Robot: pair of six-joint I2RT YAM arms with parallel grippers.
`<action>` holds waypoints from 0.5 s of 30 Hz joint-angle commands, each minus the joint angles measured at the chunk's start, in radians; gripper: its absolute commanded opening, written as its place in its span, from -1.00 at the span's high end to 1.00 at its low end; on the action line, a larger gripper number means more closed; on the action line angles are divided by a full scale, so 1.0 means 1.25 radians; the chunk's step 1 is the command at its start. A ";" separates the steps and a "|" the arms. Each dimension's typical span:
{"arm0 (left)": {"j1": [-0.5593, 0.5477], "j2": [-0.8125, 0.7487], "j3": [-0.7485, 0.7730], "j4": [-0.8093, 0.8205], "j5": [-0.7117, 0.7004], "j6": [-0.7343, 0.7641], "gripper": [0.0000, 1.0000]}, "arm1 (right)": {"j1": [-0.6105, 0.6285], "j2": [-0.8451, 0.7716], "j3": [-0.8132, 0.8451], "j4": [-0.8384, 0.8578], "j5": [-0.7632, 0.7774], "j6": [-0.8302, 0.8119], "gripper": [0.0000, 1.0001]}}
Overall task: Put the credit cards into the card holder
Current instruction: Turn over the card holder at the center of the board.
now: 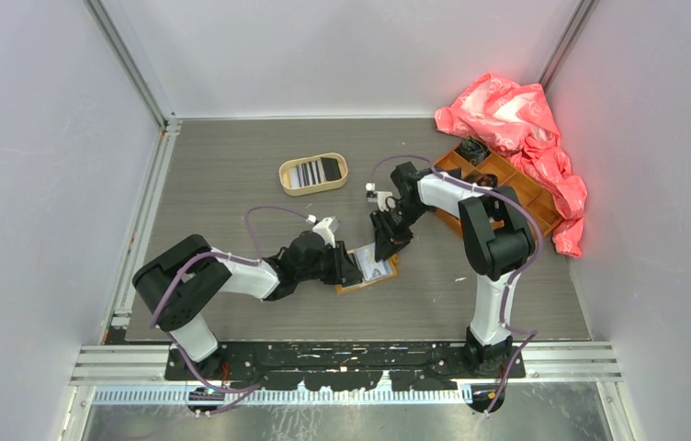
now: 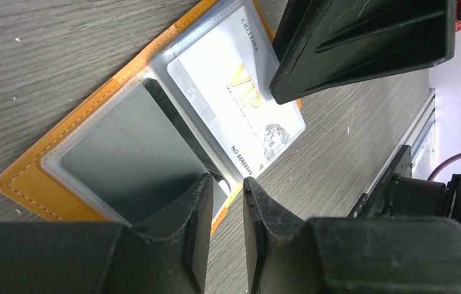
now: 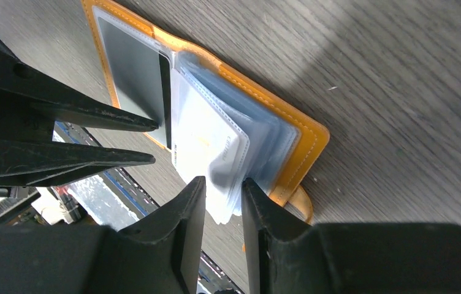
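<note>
A: Card holder (image 1: 367, 266)?
B: Lies open on the table (image 1: 232, 165), between the two arms, orange cover down, clear sleeves up.
A: Held how?
B: Right gripper (image 3: 223, 184): at the free edge of the clear sleeve (image 3: 259, 141) carrying the pale card (image 2: 240, 98), fingers parted, not gripping it, leaf raised off the stack. Likely keeps that pocket from flopping shut and the card from sliding back out.
A: Left gripper (image 2: 227, 180)?
B: Sits at the opposite edge, beside the dark-backed sleeve (image 2: 118, 159), fingers a narrow slit apart. Cannot tell whether grips the cover or only pins it, with the edge hidden behind the fingertips. Probably anchors the holder, so a push from the other side opens a leaf rather than drags everything across the table.
A: Remaining credit cards?
B: Lie in the oval tray (image 1: 281, 175), well apart toward the far side: striped card (image 1: 307, 173) and black card (image 1: 332, 168), side by side. Not yet loaded.
</note>
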 commanded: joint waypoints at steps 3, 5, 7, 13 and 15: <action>0.010 0.013 0.007 0.017 0.008 -0.001 0.47 | -0.009 -0.039 0.028 -0.009 0.019 0.000 0.30; 0.011 0.009 0.004 0.016 0.007 -0.001 0.47 | -0.012 -0.057 0.023 -0.003 0.045 -0.004 0.29; 0.012 0.007 0.002 0.017 0.008 -0.001 0.47 | -0.014 -0.067 0.019 0.000 0.039 -0.004 0.29; 0.014 0.004 0.002 0.015 0.012 -0.001 0.47 | -0.014 -0.037 0.022 -0.014 -0.011 -0.003 0.33; 0.013 0.003 0.001 0.015 0.011 -0.001 0.47 | -0.014 -0.029 0.022 -0.014 -0.022 0.000 0.35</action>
